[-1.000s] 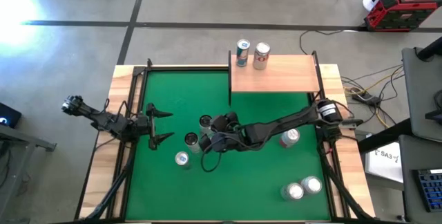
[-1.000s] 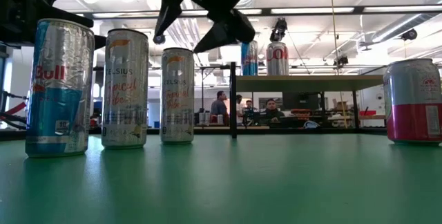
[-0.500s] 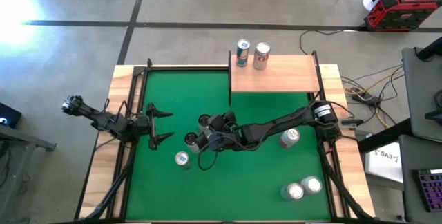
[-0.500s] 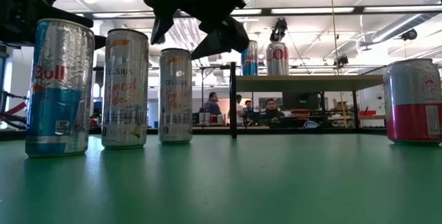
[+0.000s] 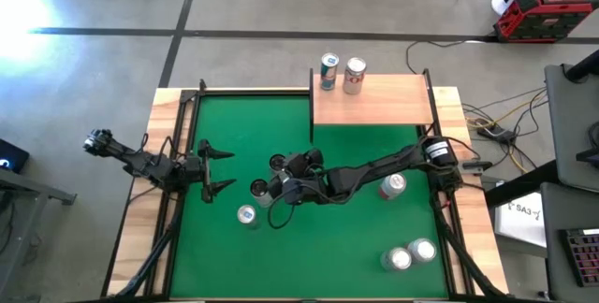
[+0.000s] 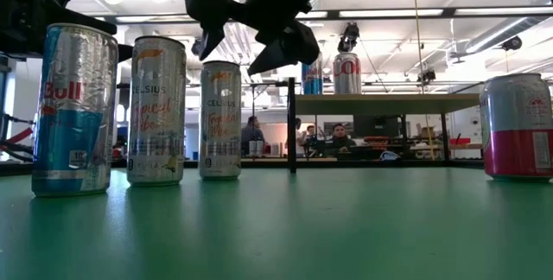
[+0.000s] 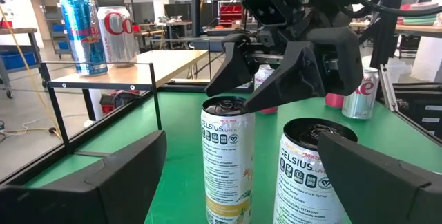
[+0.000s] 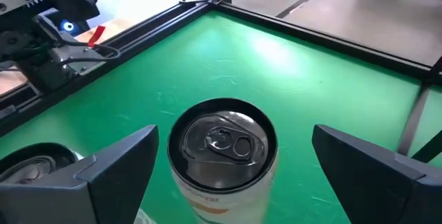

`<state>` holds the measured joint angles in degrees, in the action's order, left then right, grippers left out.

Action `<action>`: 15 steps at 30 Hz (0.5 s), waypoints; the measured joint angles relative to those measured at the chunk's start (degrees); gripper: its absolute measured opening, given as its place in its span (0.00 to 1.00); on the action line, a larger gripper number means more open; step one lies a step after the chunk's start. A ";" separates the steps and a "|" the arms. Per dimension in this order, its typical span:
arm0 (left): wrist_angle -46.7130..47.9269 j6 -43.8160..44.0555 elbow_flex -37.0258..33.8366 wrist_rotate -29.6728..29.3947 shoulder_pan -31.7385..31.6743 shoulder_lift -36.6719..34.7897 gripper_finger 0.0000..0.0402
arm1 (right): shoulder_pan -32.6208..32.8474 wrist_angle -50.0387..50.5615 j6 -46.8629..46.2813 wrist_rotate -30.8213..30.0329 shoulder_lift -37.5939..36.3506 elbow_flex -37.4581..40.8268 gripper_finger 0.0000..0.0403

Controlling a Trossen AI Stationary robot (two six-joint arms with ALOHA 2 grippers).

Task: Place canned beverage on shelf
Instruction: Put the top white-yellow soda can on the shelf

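Beyond my table I note a red toolbox (image 5: pixel 546 13) on the concrete floor, cables (image 5: pixel 487 121) alongside, and seated people (image 6: pixel 339 136) in the background.

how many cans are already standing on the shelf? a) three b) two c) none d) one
b) two: the high view shows a blue can and a red and white can side by side at the far edge of the shelf.
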<state>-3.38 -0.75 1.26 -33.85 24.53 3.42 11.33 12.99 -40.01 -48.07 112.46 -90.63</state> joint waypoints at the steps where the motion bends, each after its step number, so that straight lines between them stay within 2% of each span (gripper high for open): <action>1: 0.00 0.00 0.00 0.00 0.00 0.00 0.90 | 0.00 0.00 -0.02 0.00 0.00 0.00 0.93; 15: 0.00 0.00 0.00 0.00 0.00 0.00 0.90 | -0.11 -0.59 -0.04 0.38 0.15 1.04 0.93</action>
<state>-3.38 -0.75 1.26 -33.85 24.53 3.42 11.22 12.40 -40.05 -47.69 112.62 -89.59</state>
